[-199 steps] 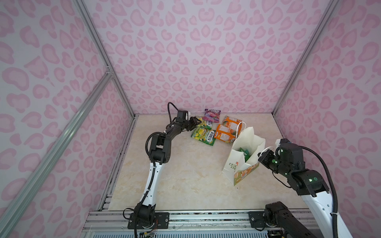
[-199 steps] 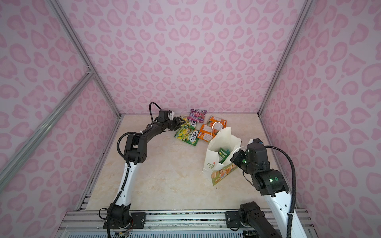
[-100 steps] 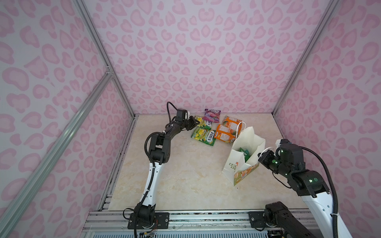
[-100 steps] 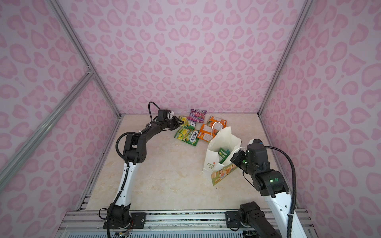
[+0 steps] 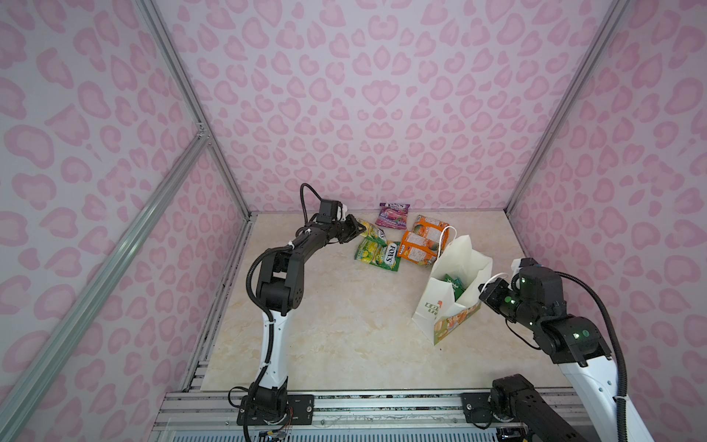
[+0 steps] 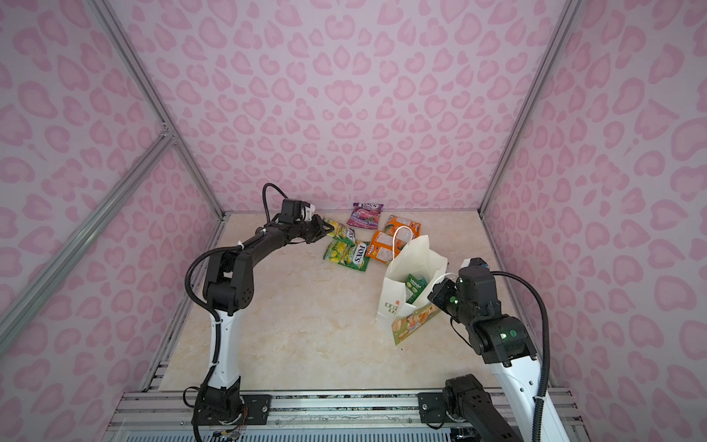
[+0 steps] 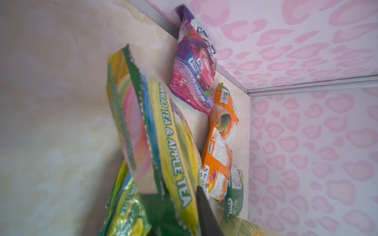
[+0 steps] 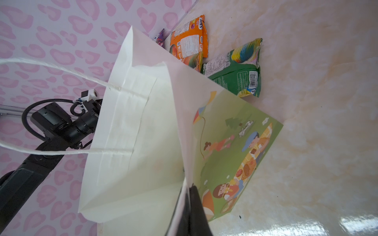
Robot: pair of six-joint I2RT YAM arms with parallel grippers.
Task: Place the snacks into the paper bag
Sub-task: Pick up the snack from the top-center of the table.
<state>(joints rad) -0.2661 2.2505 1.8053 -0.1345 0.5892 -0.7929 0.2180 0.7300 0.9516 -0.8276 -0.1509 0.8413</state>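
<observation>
- White paper bag (image 5: 465,254) stood open on the right side, a dark green packet (image 5: 454,286) inside.
- Right gripper (image 8: 189,187) was clenched on the bag's rim.
- Left gripper (image 5: 357,229) grasped a yellow-green packet (image 5: 371,231) near the back wall.
- Purple packet (image 5: 392,215), two orange packets (image 5: 419,248) and a second FOX'S packet (image 5: 378,254) lay beside it.

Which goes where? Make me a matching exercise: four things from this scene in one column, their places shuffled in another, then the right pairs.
Things
1. purple packet
2. dark green packet
3. yellow-green packet farther from the bag
4. paper bag

Places
A. rim pinched by the shut right gripper
B. lying by the back wall
C. inside the paper bag
D. gripped at one end by the left gripper

Pairs: 1-B, 2-C, 3-D, 4-A
</observation>
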